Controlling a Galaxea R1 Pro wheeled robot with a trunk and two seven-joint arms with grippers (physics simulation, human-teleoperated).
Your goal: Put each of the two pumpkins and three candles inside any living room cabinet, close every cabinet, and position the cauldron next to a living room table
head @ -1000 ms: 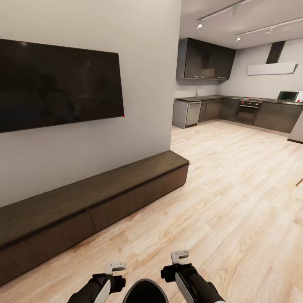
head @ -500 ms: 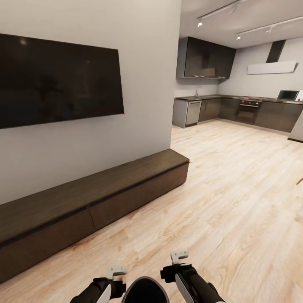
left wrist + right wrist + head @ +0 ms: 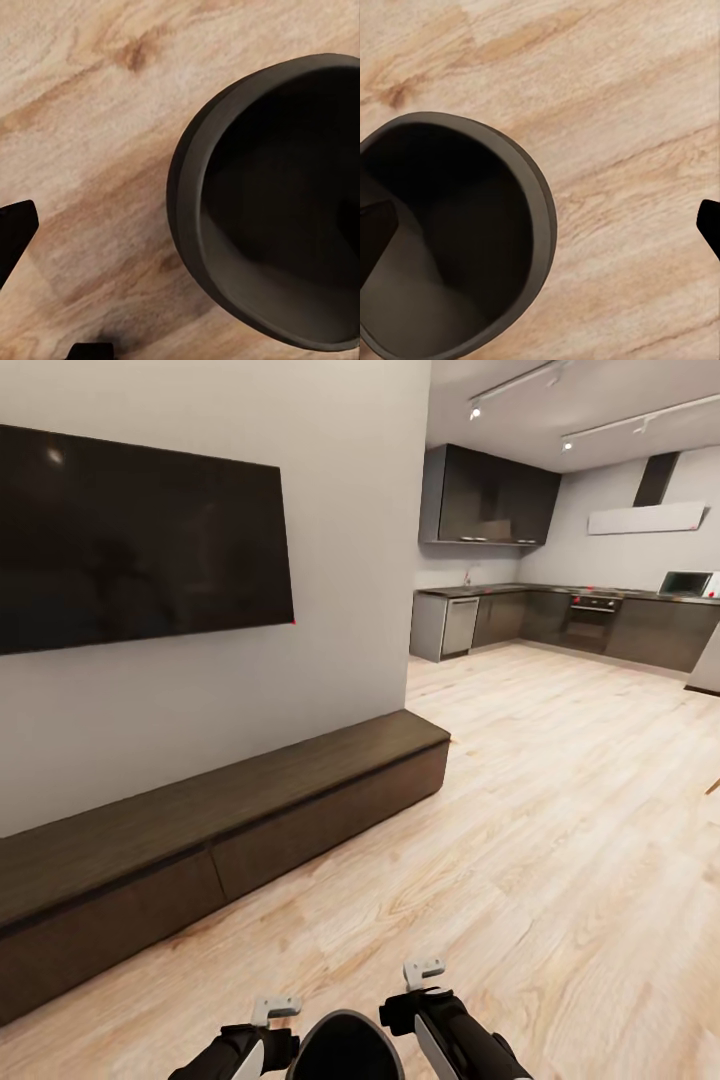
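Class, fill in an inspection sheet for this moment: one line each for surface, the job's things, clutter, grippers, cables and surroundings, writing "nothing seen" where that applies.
Surface: light wood plank floor, bare where visible.
Job's things: black cauldron sits between both arms at the head view's bottom edge; its dark inside looks empty in the wrist views. Long dark-brown cabinet stands against the wall, drawer fronts flush, so shut.
Clutter: nothing seen.
Grippers: left gripper and right gripper flank the cauldron rim; whether they are open or gripping cannot be told.
Cables: nothing seen.
Surroundings: dark TV mounted on the wall above the cabinet; open kitchen with dark units beyond.
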